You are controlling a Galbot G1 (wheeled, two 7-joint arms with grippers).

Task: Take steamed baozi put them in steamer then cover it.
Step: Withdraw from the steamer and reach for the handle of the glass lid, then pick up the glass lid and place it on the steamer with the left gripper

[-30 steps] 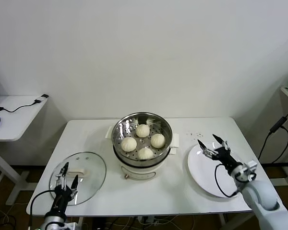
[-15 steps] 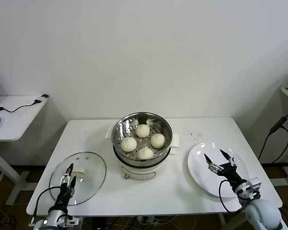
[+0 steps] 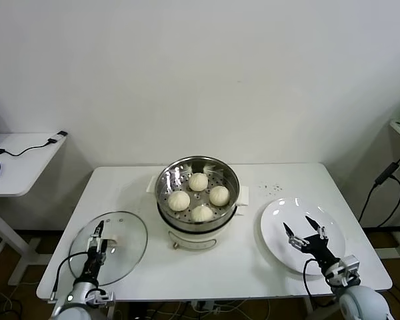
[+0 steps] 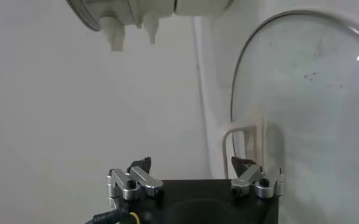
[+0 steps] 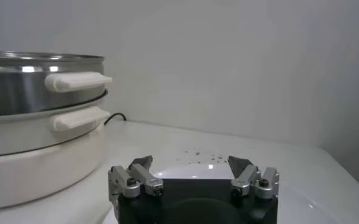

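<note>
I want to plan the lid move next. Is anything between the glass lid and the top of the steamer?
Nothing visible. The lid lies flat on the table left of the steamer, with bare tabletop between them. The four buns sit below the steamer's rim. The open left gripper hovers over the lid.

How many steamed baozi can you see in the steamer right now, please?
4, all on the perforated tray inside the steamer: one at the back, one at the right, one at the left, one at the front. None seems hidden; the plate holds none.
</note>
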